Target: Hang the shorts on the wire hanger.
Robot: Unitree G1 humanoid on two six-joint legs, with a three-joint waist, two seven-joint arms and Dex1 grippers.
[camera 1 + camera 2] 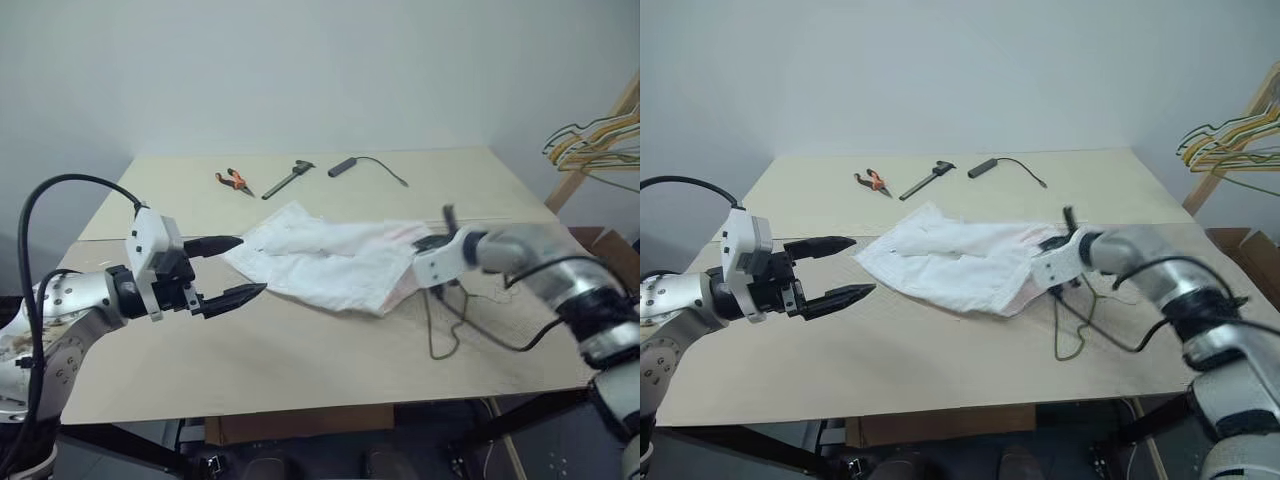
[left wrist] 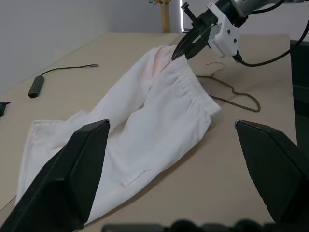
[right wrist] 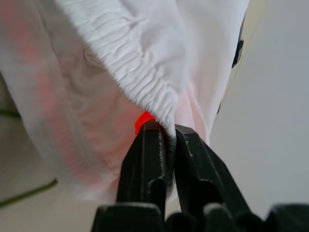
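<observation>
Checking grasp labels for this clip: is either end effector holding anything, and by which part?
The right end effector pinches the shorts at the elastic waistband edge. The left end effector is open and holds nothing.

Soft cloth, thin wire and matt board.

The shorts (image 2: 145,125) are white woven cloth, lightly creased, with a puckered, ribbed elastic waistband. The wire hanger (image 2: 236,96) is thin dull metal wire. The table (image 1: 300,360) is pale, smooth and matt, like painted board. The right gripper (image 3: 166,145) has black plastic fingers with a slight sheen, and the left gripper (image 1: 232,268) likewise, on a white plastic housing. The pliers (image 1: 235,181) have orange rubbery handles.
</observation>
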